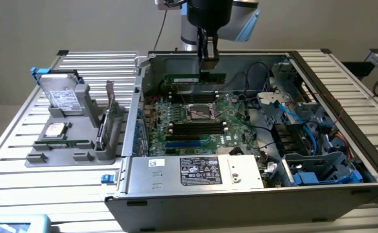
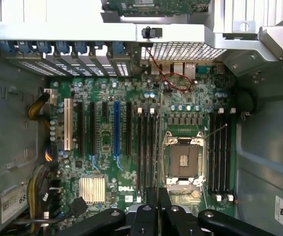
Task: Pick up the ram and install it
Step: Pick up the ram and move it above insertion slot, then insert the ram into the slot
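Note:
My gripper [image 1: 209,64] hangs from above into the open computer case [image 1: 241,194] and is shut on the ram [image 1: 187,78], a narrow green stick held level and on edge. The ram floats above the motherboard [image 1: 176,116], over the near memory slots just in front of the CPU socket [image 1: 200,112]. In the wrist view, the black fingers [image 2: 146,219] point down at the board, between one bank of black memory slots [image 2: 146,147] and the CPU socket [image 2: 183,160]. A second bank of memory slots [image 2: 220,150] lies on the socket's other side.
On the exterior view's left, a grey holder [image 1: 43,158] carries a hard drive [image 1: 62,94], a silver CPU chip [image 1: 55,129], an upright expansion card [image 1: 109,114] and another green stick [image 1: 62,144]. Blue cables [image 1: 286,114] and drive cages [image 1: 318,165] crowd the case's right side.

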{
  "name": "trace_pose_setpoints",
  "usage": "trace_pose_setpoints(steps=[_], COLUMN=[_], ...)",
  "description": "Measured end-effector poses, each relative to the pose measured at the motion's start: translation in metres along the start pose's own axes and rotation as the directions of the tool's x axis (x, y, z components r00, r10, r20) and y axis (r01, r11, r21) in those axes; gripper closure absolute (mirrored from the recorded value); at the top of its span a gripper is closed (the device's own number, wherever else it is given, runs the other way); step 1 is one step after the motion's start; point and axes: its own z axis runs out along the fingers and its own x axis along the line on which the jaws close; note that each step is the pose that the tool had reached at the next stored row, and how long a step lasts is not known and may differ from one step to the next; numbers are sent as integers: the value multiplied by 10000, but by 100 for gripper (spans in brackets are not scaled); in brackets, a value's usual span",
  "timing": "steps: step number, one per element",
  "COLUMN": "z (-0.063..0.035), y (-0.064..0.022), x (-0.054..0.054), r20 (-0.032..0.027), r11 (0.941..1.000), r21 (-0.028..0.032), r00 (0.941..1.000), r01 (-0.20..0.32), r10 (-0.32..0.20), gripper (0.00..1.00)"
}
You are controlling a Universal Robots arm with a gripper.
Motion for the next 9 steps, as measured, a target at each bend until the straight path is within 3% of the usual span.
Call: trace_pose_setpoints(steps=[4,9], z=[26,31], y=[-15,-16], x=[-10,-10], r20=[94,95], r11=[10000,10000], r21=[4,3], r00=[10000,10000], r01=[-6,-6], r10=[6,6], gripper=[87,87])
